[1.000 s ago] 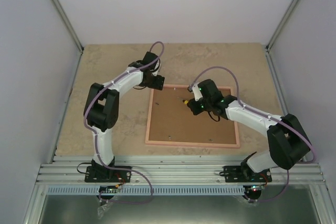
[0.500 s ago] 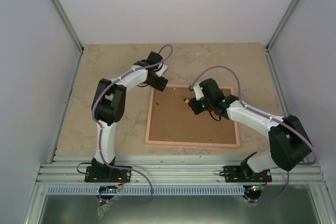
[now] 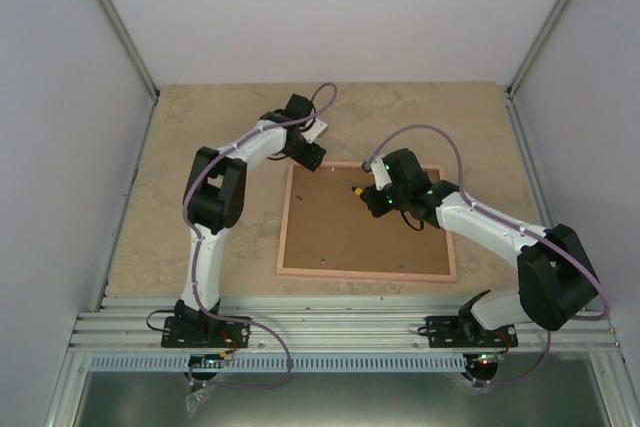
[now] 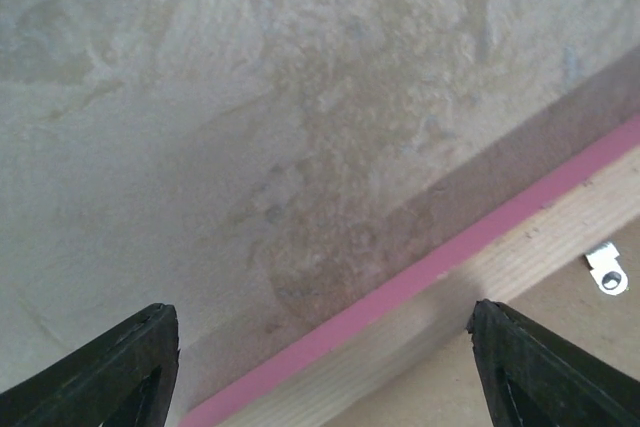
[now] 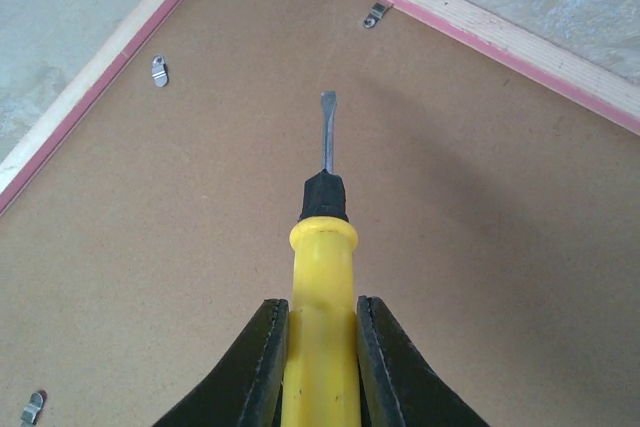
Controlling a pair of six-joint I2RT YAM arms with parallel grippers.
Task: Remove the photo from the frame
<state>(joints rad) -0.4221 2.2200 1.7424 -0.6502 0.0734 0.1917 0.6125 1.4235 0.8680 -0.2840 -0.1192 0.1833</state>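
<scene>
Screwdriver [image 5: 323, 237] clamped in right tool [image 5: 322, 347], unmoved — left tool [image 4: 320, 367] gaping, shifted rightward along frame [image 4: 545, 242] edge.

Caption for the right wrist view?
Right hand grips a yellow-handled flathead screwdriver, tip over the backing board of the face-down frame, near metal clips.

table: beige mottled stone-look tabletop [image 3: 200, 134]
on table: large pink-railed rectangular frame [image 3: 340, 237], brown board back up, lying flat; rail runs between left fingers [image 4: 110, 367]

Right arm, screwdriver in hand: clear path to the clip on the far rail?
Likely yes. The screwdriver points across bare backing board toward that clip; nothing lies between.
</scene>
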